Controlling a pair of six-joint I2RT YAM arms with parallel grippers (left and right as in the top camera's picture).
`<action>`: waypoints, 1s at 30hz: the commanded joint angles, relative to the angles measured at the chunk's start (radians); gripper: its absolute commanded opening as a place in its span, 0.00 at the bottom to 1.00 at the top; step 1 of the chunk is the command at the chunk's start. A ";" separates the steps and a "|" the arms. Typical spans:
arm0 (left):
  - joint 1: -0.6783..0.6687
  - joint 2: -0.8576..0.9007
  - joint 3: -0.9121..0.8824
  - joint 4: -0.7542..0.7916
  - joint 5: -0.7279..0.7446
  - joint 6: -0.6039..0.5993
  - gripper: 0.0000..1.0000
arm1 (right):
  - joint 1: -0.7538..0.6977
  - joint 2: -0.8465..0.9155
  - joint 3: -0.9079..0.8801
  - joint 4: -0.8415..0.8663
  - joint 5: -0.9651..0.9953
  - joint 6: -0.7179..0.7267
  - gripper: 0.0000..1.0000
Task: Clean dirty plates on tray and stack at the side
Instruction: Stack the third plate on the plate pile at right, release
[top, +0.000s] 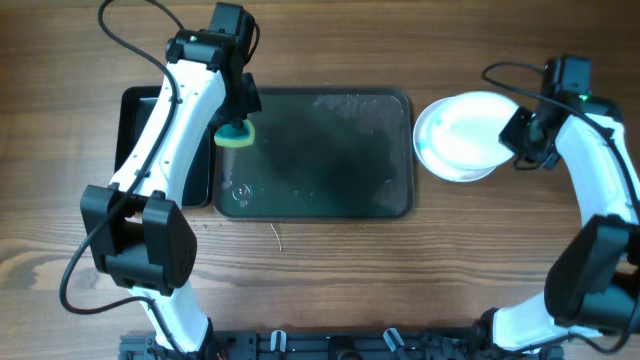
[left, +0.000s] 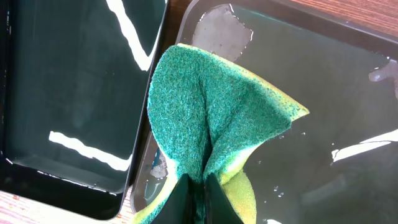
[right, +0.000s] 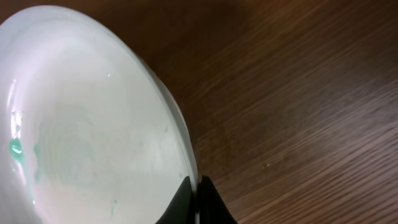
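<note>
The left gripper (top: 237, 122) is over the tray (top: 330, 160), near the tray's far left corner, and its fingers are clamped on a folded sponge (top: 236, 135). In the left wrist view the sponge (left: 211, 118) shows its green scouring face, with yellow along the edges, and it hangs above the tray's wet surface (left: 323, 93) just beside the rim. A smaller black container (top: 135, 112) sits against the tray's left edge on the wooden table (top: 320, 270). The right gripper (top: 518, 135) is closed on the right rim of a white plate (top: 460, 135), which is off the tray, just beyond its right edge, towards the table's right side. A second white rim shows beneath this plate; how many lie there cannot be told. In the right wrist view the plate (right: 93, 124) is tilted, with faint teal smears on its left part and the fingertips (right: 186, 196) pinching its rim.
</note>
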 joint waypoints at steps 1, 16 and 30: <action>0.004 -0.016 0.007 0.006 0.009 0.020 0.04 | 0.013 0.042 -0.014 0.035 -0.075 -0.072 0.15; 0.158 -0.017 0.007 -0.042 -0.002 0.329 0.04 | 0.039 -0.023 0.135 -0.156 -0.183 -0.151 0.63; 0.372 0.019 -0.180 0.229 0.035 0.340 0.04 | 0.165 -0.028 0.131 -0.187 -0.182 -0.171 0.63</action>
